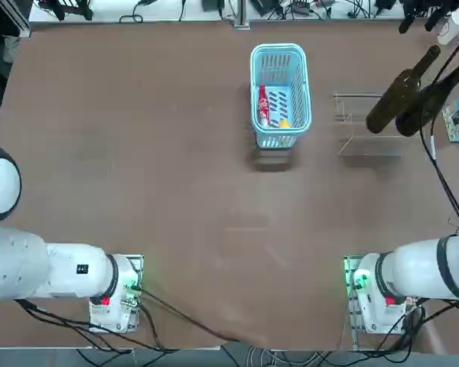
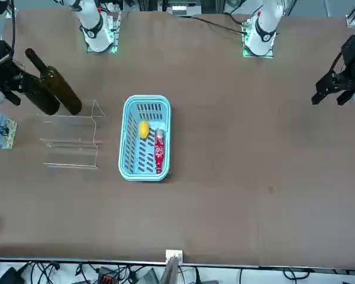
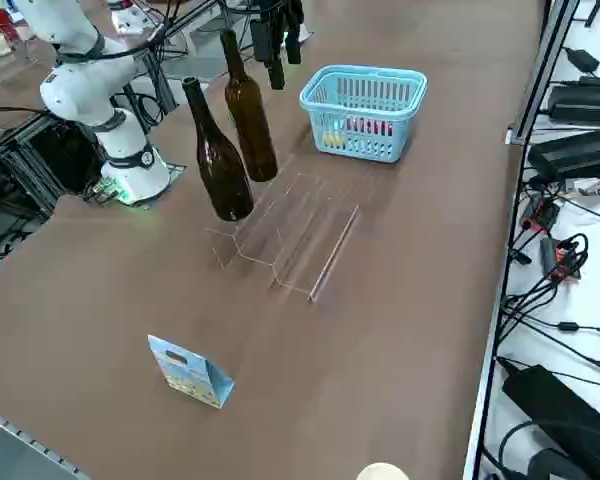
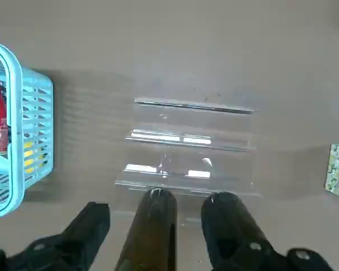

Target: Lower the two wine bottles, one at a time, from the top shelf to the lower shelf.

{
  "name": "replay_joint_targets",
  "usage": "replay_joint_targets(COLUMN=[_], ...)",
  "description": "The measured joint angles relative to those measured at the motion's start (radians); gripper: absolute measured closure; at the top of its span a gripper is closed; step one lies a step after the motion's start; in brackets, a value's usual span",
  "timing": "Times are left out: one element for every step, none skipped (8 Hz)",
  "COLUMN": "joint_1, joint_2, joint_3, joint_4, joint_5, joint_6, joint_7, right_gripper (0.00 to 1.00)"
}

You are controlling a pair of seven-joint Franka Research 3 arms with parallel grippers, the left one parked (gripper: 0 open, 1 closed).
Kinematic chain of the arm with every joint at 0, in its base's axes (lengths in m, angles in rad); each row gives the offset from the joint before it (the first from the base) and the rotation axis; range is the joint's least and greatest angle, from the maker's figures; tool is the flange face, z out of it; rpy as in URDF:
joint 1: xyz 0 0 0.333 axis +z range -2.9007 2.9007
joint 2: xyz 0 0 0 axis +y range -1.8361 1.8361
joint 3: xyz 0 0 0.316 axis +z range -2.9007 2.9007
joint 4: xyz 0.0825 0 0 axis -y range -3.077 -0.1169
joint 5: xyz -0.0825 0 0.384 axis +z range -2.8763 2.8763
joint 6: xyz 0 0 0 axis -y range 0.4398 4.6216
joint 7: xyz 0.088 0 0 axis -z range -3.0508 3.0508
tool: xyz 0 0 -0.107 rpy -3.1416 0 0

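Bottle lowering: 0 of 2 complete.
Both wine bottles (image 3: 234,150) stand upright on the top shelf (image 3: 255,262), two o'clock in the top view; two transfers to the lower shelf (image 3: 315,262) remain. Right gripper (image 3: 285,66) is beside the necks, jaws spread. The right side view shows the stepped profile, indistinct from overhead.

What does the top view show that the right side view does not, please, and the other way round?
Only the top view: the parked left arm, and the red bottle in plain sight; the other view gives just red glimpses through the basket's side.

Only the right side view: the clear stand's stepped profile.

Both: the two wine bottles at the clear stand, the blue basket and the carton.
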Motion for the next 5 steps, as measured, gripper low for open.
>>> replay_joint_targets(joint_1=[0.001, 0.002, 0.002, 0.002, 0.002], joint_2=[0.000, 0.000, 0.000, 0.000, 0.000], joint_3=[0.000, 0.000, 0.000, 0.000, 0.000], joint_4=[0.000, 0.000, 0.000, 0.002, 0.003], joint_5=[0.000, 0.000, 0.000, 0.000, 0.000], joint_6=[-0.002, -0.004, -0.005, -0.005, -0.005], joint_7=[0.000, 0.000, 0.000, 0.001, 0.002], right_gripper=[0.00, 0.00, 0.00, 0.00, 0.00])
